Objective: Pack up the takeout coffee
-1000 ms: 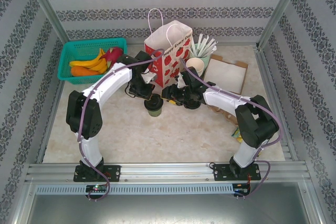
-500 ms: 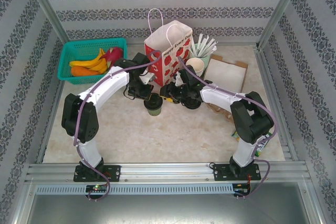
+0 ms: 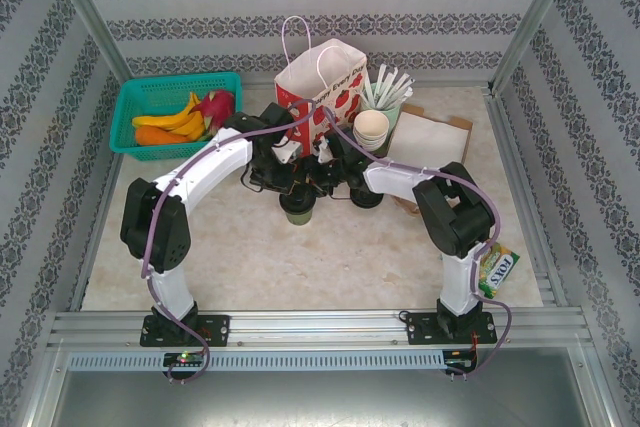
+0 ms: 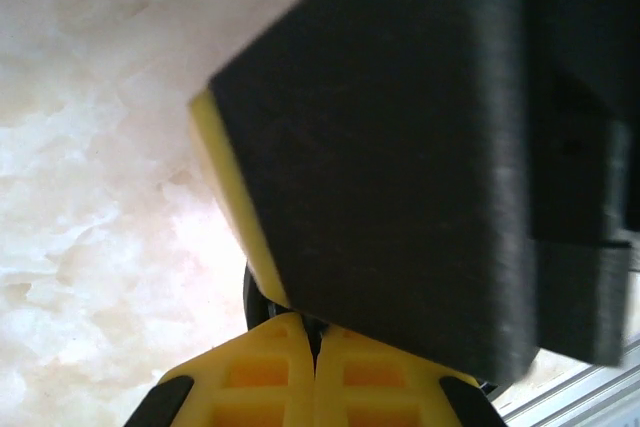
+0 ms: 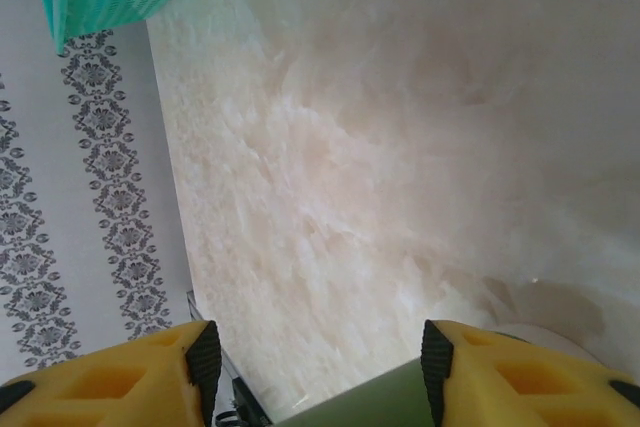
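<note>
Coffee cup [image 3: 299,209] upright on the table [image 3: 250,257], lid on, with my two grippers crowded just behind it.

My left gripper [image 4: 313,347] is pinched fully together, its yellow fingers touching along their length with nothing between them, and a dark block [image 4: 400,147] with a yellow edge looms close in front of them. My right gripper [image 5: 318,352] stands partly spread. The cup's green wall shows low between its fingers, against the pad on one side and clear of the pad on the other, so I have no hold on it. From above, the cup stands just in front of the strawberry-printed paper bag [image 3: 322,97], and the teal basket [image 3: 150,97] sits well off to the left.
</note>
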Controlling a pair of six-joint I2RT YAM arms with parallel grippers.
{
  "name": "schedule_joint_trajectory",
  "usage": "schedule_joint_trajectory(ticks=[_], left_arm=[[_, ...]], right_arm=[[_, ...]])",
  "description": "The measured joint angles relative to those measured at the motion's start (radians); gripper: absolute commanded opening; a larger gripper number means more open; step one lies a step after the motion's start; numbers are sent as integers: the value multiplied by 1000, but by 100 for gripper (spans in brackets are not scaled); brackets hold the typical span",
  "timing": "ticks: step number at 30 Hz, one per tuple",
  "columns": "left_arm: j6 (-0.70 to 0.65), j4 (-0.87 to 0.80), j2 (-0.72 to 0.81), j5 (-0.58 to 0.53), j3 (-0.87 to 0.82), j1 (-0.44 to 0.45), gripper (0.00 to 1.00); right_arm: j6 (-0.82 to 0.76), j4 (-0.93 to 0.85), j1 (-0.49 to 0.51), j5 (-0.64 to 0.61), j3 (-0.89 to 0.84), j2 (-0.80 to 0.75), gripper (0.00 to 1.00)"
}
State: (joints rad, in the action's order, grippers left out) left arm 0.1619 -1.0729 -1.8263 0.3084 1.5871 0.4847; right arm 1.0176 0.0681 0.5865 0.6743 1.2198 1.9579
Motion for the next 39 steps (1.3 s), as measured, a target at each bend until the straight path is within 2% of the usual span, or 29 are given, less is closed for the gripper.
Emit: schedule_joint_trajectory(ticks=[8,22,24,31,39], left_arm=[[8,-14,-5,-34,16,14,0],[76,-19,-2,-109,18,31,0],[102,-18,-2,-124,20,31,0],[181,-14,-2,-161,24,31,0],[233,-14,-15,-167,47,31,0]], right_arm=[[-2,-16,5,-15,2,-4,66],[-84,-162,12,-208,-69,-197,79],[-104,-163,13,-233,-89,-234,98],[-139,-161,27,-311,-190,-375,98],[-154,-56,27,-364,-377,-490,94]])
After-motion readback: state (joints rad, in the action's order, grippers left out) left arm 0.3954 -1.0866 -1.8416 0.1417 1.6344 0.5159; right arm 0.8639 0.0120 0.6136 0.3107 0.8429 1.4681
